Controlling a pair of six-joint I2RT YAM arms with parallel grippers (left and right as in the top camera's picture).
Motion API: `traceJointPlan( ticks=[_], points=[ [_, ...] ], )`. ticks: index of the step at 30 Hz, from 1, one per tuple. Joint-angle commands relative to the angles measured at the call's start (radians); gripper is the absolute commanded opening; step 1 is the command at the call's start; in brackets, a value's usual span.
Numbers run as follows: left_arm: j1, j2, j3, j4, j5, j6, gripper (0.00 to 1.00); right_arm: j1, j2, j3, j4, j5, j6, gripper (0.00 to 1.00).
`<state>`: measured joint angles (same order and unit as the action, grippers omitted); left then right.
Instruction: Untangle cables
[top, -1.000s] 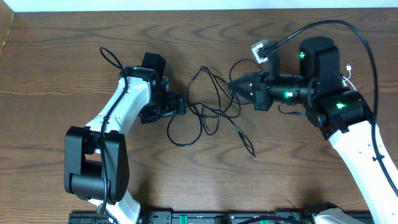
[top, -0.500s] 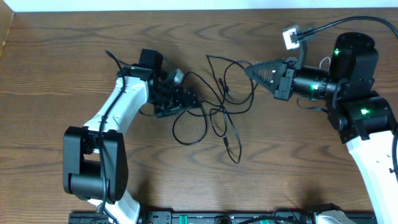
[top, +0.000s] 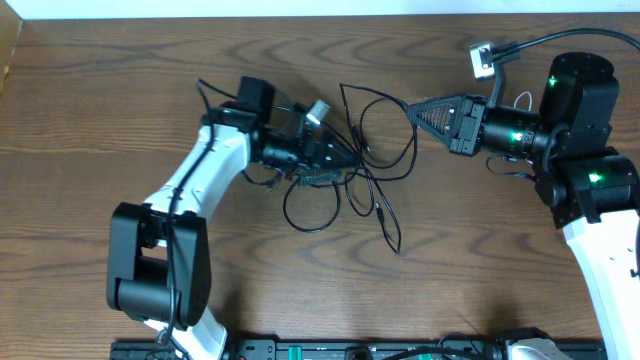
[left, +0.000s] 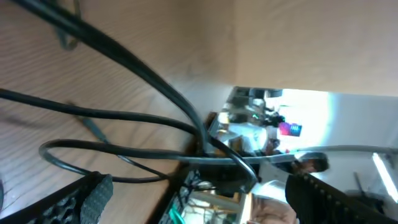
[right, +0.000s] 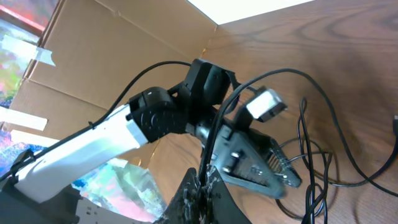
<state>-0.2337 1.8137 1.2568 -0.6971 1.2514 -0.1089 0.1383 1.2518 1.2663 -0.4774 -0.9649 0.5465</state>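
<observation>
Since a second ago the left pincer (top: 345, 167) has pushed right into the knot, and the right pincer (top: 411, 105) has backed off toward the upper right, dragging the whole tangle rightward and stretching it out a bit. So the cables (top: 352, 178) now sit about mid-table, between the two arms: thin black cords criss-crossing each other, with one round loop sagging toward the near edge and one strand trailing down to a small plug end. From the overhead it's still a proper mess, several strands crossing in one spot just beside the left pincer's tip. The left arm (top: 200, 170) is stretched out low over the table (top: 120, 120), pointing right. In its wrist view the left pincer (left: 205, 196) has its jaws spread wide, released, with a few black strands running across the gap between them; can't tell if any of them actually touch the jaws. The right arm (top: 590, 190) is bent at the far right side, forearm level and aimed left. The right pincer (right: 202, 186) is clenched on one black cord, which climbs straight out of the closed tips in the wrist view and arcs over to the right. In the overhead that same strand leads left from the tip into the knot.
</observation>
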Motion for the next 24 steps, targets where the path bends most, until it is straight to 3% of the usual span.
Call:
traceJointPlan(
  ticks=[1,8,9,11,12,14,24],
  points=[
    [-0.040,-0.011,0.004,0.061,-0.216,-0.213,0.94,0.001,-0.006,-0.005,-0.003,-0.007,0.013,0.01],
    [-0.071,-0.011,0.004,0.203,-0.278,-0.308,0.93,0.001,-0.006,-0.005,-0.047,-0.007,-0.032,0.01],
    [-0.072,-0.011,0.004,0.212,-0.278,-0.308,0.85,0.001,-0.006,-0.005,-0.047,-0.007,-0.032,0.01],
    [-0.074,-0.011,0.004,0.212,-0.301,-0.308,0.45,0.001,-0.006,-0.005,-0.043,-0.007,-0.031,0.01],
    [-0.074,-0.011,0.004,0.203,-0.321,-0.308,0.30,0.000,-0.006,-0.005,-0.036,-0.007,-0.031,0.01],
    [-0.074,-0.011,0.003,0.169,-0.374,-0.306,0.11,0.000,-0.006,-0.005,-0.024,-0.007,-0.031,0.01],
    [-0.055,-0.011,0.003,-0.183,-0.853,-0.145,0.08,-0.032,-0.006,-0.005,-0.008,-0.010,-0.039,0.01]
  ],
)
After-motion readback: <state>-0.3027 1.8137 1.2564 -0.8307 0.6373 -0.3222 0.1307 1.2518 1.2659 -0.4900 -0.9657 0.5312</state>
